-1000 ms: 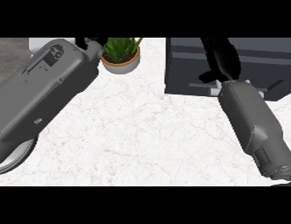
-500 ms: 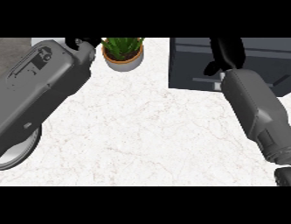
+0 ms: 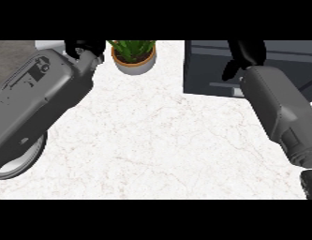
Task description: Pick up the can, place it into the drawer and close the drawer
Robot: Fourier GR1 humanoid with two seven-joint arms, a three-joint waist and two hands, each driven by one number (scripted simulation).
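No can shows anywhere in the head view. The dark grey drawer unit [image 3: 205, 70] stands at the back right of the white marble counter [image 3: 165, 140]. My right hand [image 3: 247, 54] lies against its front, reaching away from me, thumb hanging to the left and nothing in it; its far end is cut off by the view's top. My left hand [image 3: 82, 48] is at the back left next to the plant, mostly hidden behind its own broad forearm.
A potted plant [image 3: 133, 57] in an orange and white pot stands at the back, between the two hands. A grey plate [image 3: 16, 164] lies at the lower left, half under my left forearm. Dark flooring shows beyond the counter's left edge.
My right hand has pushed further away from me along the drawer unit, whose near edge has drawn back a little. My left forearm has barely moved.
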